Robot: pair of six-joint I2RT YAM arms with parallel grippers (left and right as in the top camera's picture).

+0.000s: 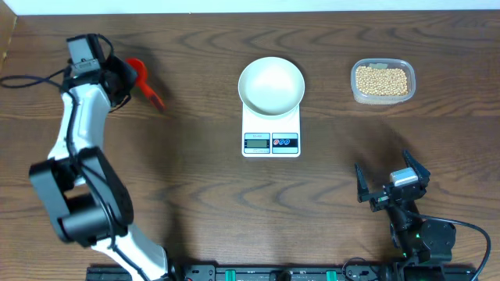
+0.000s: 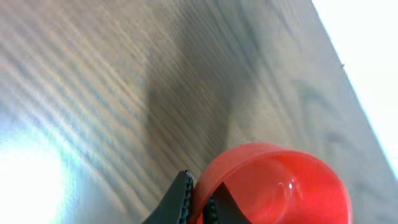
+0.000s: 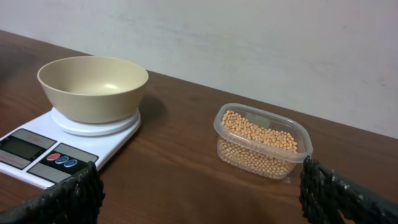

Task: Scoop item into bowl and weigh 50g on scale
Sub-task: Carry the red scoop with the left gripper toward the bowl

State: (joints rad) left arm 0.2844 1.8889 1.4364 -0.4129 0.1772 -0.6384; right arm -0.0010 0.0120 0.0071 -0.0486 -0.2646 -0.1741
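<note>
At the far left, the left jaws are clenched on the rim of a red scoop [image 2: 280,186], toward the back of the wooden surface [image 1: 195,187]. In the middle, the white bowl [image 1: 271,84] sits on the scale [image 1: 271,143]. Right of it, well apart, the beans [image 1: 381,80] lie in a clear tub [image 1: 383,101]. At the front right, the right jaws stand released, spread wide.

No text is legible anywhere, even on the scale [image 1: 271,129].
</note>
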